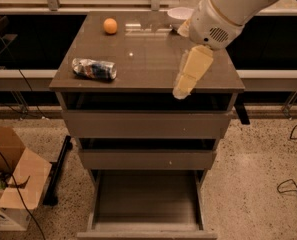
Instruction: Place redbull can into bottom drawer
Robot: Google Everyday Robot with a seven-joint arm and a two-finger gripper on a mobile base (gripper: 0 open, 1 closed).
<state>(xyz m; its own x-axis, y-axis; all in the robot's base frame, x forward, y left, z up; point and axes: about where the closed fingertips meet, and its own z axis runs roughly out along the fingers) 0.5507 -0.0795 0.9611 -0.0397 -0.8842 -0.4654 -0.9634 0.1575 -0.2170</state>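
The redbull can [94, 68] lies on its side near the front left corner of the cabinet top [148, 49]. The bottom drawer [147, 230] is pulled out and its tray is empty. My gripper [189, 78] hangs from the white arm over the front right part of the cabinet top, well to the right of the can and apart from it. It holds nothing that I can see.
An orange ball [110, 25] sits at the back left of the top. A white bowl [178, 13] at the back is partly hidden by my arm. A cardboard box [10, 184] stands on the floor at left. Cables [290, 184] lie at right.
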